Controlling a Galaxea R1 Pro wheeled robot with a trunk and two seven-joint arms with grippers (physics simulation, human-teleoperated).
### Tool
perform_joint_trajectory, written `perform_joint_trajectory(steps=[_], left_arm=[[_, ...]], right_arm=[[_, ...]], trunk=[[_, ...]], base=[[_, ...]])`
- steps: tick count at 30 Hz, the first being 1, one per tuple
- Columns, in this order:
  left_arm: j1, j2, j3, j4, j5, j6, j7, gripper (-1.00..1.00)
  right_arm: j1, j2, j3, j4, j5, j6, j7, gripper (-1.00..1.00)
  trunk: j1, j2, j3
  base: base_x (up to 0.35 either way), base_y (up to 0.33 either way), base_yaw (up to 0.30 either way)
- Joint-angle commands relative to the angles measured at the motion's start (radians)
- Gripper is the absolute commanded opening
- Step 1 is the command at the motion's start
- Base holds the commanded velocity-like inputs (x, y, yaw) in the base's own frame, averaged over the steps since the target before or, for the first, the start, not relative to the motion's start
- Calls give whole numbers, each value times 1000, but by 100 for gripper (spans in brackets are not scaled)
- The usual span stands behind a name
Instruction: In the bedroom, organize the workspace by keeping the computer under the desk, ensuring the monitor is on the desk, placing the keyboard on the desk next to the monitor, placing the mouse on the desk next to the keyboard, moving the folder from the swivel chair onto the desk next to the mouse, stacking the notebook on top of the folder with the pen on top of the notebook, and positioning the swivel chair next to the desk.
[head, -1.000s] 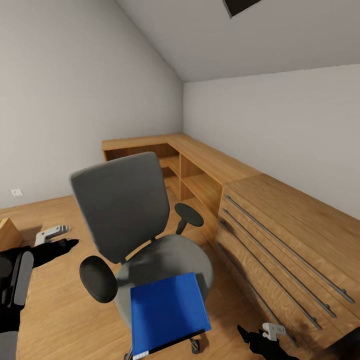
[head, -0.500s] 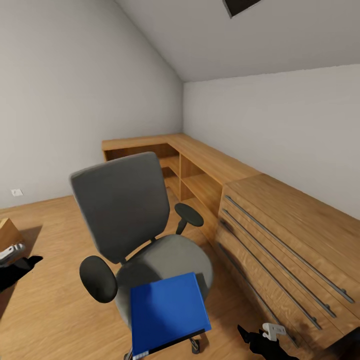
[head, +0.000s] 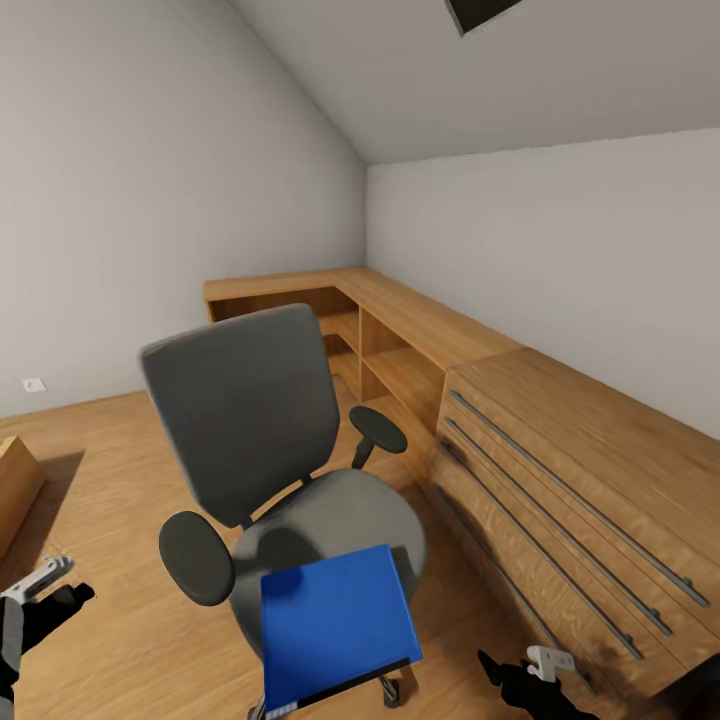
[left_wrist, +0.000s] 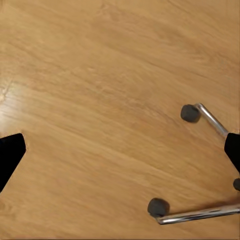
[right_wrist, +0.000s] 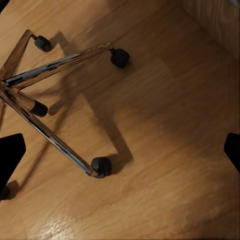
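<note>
Left hand (head: 45, 590): low at the head view's lower left, above the wooden floor (head: 120, 450); in its wrist view the two dark fingertips (left_wrist: 9, 155) sit at opposite edges, spread wide with nothing between them, and two chrome legs with black casters (left_wrist: 158, 207) lie on the floor beyond. Swivel chair (head: 250, 420): centre of the room, grey back upright, black armrests either side, standing on the floor near the wooden drawer cabinet (head: 560, 500). Folder (head: 335, 620): bright blue, lying flat on the front part of the chair seat, overhanging its front edge. Corner shelf unit (head: 370, 320): light wood, against the far walls behind the chair. Right hand (head: 520, 675): low at the lower right, just beside the cabinet front; fingers wide apart in its wrist view, empty, with the chair's chrome star base (right_wrist: 45, 100) and casters below.
</note>
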Motion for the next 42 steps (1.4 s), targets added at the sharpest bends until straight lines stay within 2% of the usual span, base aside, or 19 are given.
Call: perform_joint_trajectory(steps=[1,3,6,12,15,21,24,27,33,35,42], left_arm=[[-1,-1,6,25,-19,-19,-8,100],[-1,-1,13,74,-35,-57,-7,100],[-1,-1,25,182,-73,-112,-6,100],[-1,6,31,331,-100,-151,-6,100],[-1,7,32,365,-102,-185,-6,100],[-1,15,32,454,-104,-347,-1,100],[-1,22,32,495,-104,-397,2,100],[-1,32,32,579,-104,-499,6,100],[-1,42,32,732,-104,-650,7,100],[-1,43,31,760,-103,-671,6,100],[0,43,31,780,-101,-686,0,100]], right_arm=[[-1,0,-5,1,-4,0,-3,100],[-1,1,-3,1,-4,0,-29,100],[-1,9,-2,0,-6,2,-103,100],[-1,34,-3,-3,-6,1,-190,100],[-1,36,-3,-4,-7,1,-200,100],[-1,38,-1,-7,-6,-16,-206,100],[-1,39,-1,-5,-6,-44,-206,100],[-1,40,-1,-2,-3,-90,-205,100],[-1,41,1,0,-1,-114,-205,100],[-1,40,1,0,1,-117,-204,100],[-1,41,2,0,2,-120,-189,100]], trunk=[[0,0,-1],[0,0,-1],[0,0,-1],[4,-7,-4],[15,-28,-13],[38,-70,-32],[50,-91,-42],[61,-112,-51],[84,-154,-70],[92,-168,-76],[119,-217,-98]], base=[[0,0,0],[0,0,0],[0,0,0],[0,0,0],[0,0,0],[0,0,0],[0,0,0],[0,0,0],[0,0,0],[0,0,0],[0,0,0]])
